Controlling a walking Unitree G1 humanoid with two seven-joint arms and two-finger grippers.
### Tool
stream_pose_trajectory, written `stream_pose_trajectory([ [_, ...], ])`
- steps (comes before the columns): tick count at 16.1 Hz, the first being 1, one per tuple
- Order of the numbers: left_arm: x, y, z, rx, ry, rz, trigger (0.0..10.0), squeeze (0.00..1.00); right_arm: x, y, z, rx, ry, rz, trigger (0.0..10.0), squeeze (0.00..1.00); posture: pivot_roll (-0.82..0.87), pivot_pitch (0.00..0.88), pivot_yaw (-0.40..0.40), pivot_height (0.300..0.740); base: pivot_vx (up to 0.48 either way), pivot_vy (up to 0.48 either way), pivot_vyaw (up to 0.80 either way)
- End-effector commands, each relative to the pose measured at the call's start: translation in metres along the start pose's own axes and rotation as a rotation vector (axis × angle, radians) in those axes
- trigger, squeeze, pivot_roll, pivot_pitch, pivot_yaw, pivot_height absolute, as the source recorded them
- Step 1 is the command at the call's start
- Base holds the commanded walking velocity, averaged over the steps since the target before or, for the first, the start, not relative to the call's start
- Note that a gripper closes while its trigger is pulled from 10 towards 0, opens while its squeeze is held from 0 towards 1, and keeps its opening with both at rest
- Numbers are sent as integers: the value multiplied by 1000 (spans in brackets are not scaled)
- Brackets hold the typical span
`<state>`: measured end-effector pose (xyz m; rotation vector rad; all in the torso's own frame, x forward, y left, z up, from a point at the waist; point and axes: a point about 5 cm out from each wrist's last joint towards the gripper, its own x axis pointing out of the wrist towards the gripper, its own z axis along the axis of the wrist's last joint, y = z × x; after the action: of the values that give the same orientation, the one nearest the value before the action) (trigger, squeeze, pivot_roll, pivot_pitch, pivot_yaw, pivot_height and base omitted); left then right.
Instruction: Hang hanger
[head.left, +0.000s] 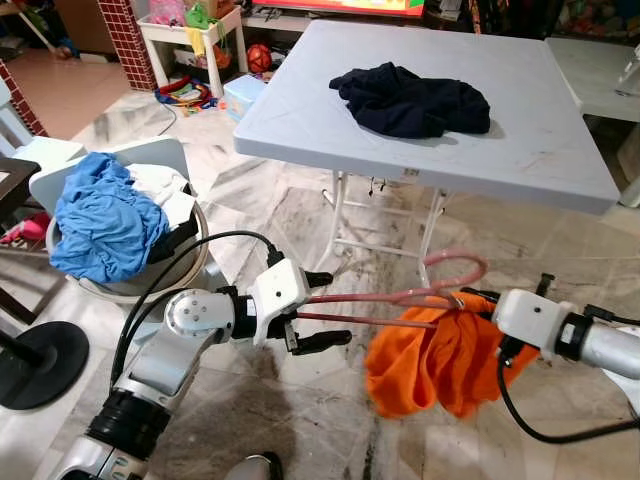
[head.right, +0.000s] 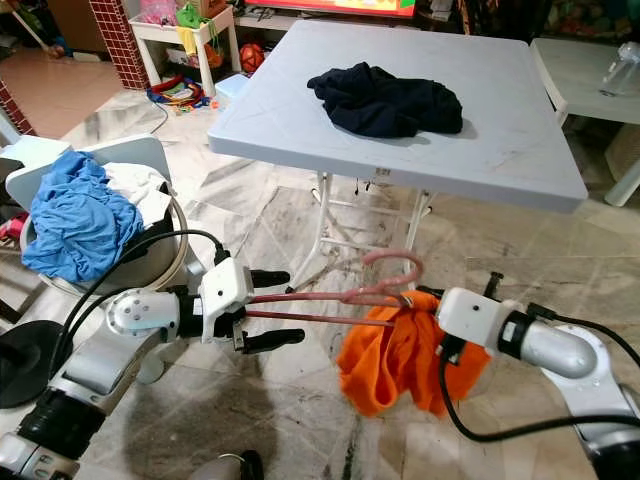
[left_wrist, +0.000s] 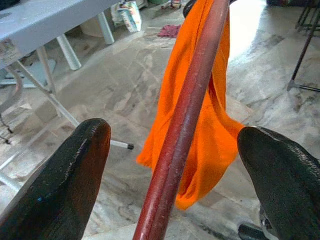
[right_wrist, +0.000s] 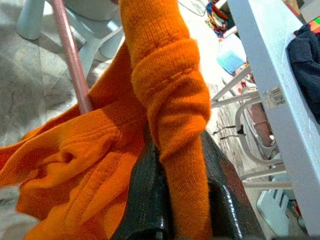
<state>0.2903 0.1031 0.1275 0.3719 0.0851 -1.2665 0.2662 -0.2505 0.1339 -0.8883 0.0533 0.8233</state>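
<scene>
Silver jointed arms, white wrist housings, glossy black fingers (left_wrist: 70, 185), black cables looped along each forearm.

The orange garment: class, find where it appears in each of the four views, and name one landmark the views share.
Left eye view: orange garment low, right of centre, hanging beside the right end effector.
Right eye view: low centre.
Left wrist view: behind the pink hanger bar, upper centre.
Right wrist view: across the middle, pinched between the black fingers.
Shared landmark: the grey table.
</scene>
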Motion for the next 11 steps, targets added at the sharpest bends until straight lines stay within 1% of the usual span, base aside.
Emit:
stream_pose_trajectory([
  [1,5,-1,2,11,-2,-29,10000,0,0,-5,11,-20,-53,-10,10000,0,-44,94,-13,740,0,0,0],
  [3,10,1,5,37,7,-43,10000,0,3,0,11,-40,-50,-4,10000,0,-43,94,-11,740,0,0,0],
  [5,9,3,5,56,13,-48,10000,0,4,-2,7,-70,-13,-26,10000,0,-40,94,-11,740,0,0,0],
  [6,7,4,2,54,23,-35,10000,0,5,-9,0,-62,54,-90,10000,0,-38,95,-10,740,0,0,0],
  [7,2,5,-2,52,40,-2,10000,0,4,-13,-6,-53,109,-124,10000,0,-35,97,-9,740,0,0,0],
  [8,-2,7,-5,25,44,48,10000,1000,4,-15,-10,-53,144,-139,10000,0,-29,99,-11,740,0,0,0],
  [9,-4,7,-7,7,42,70,10000,1000,5,-16,-12,-51,155,-146,10000,0,-29,99,-11,740,0,0,0],
  [11,-8,10,-8,25,56,117,10000,1000,7,-20,-12,-67,175,-163,10000,0,-24,101,-15,740,0,0,0],
])
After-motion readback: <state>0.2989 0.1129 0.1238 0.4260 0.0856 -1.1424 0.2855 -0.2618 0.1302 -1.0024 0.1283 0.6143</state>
